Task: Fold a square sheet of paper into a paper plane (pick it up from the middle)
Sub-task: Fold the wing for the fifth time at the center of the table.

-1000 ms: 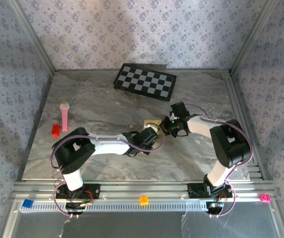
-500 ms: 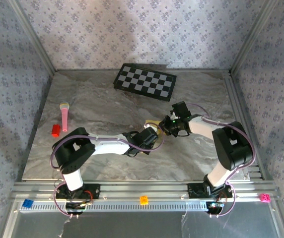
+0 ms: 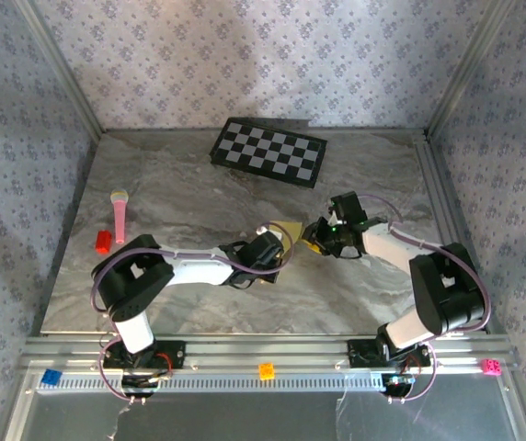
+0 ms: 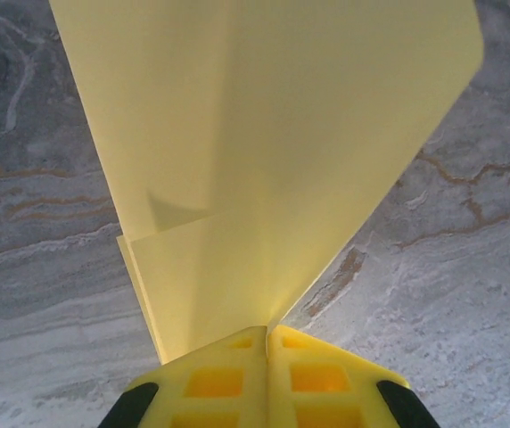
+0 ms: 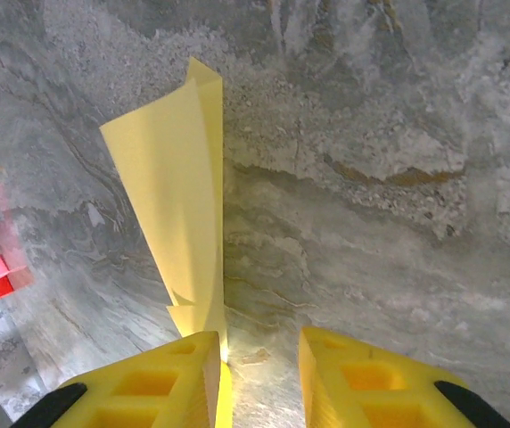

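Observation:
The yellow sheet of paper (image 4: pixel 273 134) is folded into overlapping layers with a long crease and stands up off the marble table (image 3: pixel 180 193). My left gripper (image 4: pixel 267 334) is shut on its near edge. From above, the paper (image 3: pixel 291 230) shows as a small yellow wedge between the two grippers in the middle of the table. My right gripper (image 5: pixel 259 348) is open; the paper (image 5: pixel 179 178) rises along the inner face of its left finger (image 5: pixel 161 379), and the gap to the other finger holds nothing. In the top view the left gripper (image 3: pixel 277 242) and right gripper (image 3: pixel 316 241) face each other.
A black-and-white checkerboard (image 3: pixel 268 152) lies at the back. A pink stick (image 3: pixel 119 213) and a red block (image 3: pixel 103 242) sit at the left. Small orange (image 3: pixel 267 370), blue (image 3: pixel 51 376) and pink (image 3: pixel 491 367) blocks rest on the front rail.
The right arm has swung right and its gripper has drawn back from the paper. More of the yellow paper now shows between the grippers. The left gripper has stayed about where it was.

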Robot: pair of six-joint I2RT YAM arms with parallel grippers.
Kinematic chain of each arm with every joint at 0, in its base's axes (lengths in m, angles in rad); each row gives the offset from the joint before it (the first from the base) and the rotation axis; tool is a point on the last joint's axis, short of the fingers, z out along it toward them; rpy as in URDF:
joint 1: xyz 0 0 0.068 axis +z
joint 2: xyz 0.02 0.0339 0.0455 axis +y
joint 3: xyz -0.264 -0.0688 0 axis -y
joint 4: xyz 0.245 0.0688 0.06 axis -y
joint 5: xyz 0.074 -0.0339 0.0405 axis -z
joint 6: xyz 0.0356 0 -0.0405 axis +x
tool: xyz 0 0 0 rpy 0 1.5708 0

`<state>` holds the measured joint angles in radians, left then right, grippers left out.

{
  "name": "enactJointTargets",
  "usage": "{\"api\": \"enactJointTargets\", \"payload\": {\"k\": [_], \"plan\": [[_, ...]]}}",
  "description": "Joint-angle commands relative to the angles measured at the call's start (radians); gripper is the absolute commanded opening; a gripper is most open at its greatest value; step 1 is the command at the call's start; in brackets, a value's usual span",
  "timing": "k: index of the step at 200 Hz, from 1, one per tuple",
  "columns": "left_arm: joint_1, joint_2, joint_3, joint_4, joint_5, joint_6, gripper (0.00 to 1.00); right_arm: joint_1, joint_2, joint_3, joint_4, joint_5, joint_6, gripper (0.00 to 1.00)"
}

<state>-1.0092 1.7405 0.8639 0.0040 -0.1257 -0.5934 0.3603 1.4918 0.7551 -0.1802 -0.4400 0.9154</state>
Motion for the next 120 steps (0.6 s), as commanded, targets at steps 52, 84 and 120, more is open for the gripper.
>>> {"api": "enactJointTargets", "payload": {"k": [52,84,120], "plan": [[0.038,-0.078,-0.174,0.230,0.070,-0.036,0.03,0.017,-0.108,-0.065,0.018,0.119,-0.051,0.26],[0.045,-0.105,-0.254,0.386,0.121,0.002,0.02,0.035,-0.206,-0.138,0.067,0.225,-0.075,0.24],[0.079,-0.079,-0.277,0.509,0.292,0.015,0.02,0.017,-0.269,-0.176,0.080,0.161,-0.124,0.22]]}}
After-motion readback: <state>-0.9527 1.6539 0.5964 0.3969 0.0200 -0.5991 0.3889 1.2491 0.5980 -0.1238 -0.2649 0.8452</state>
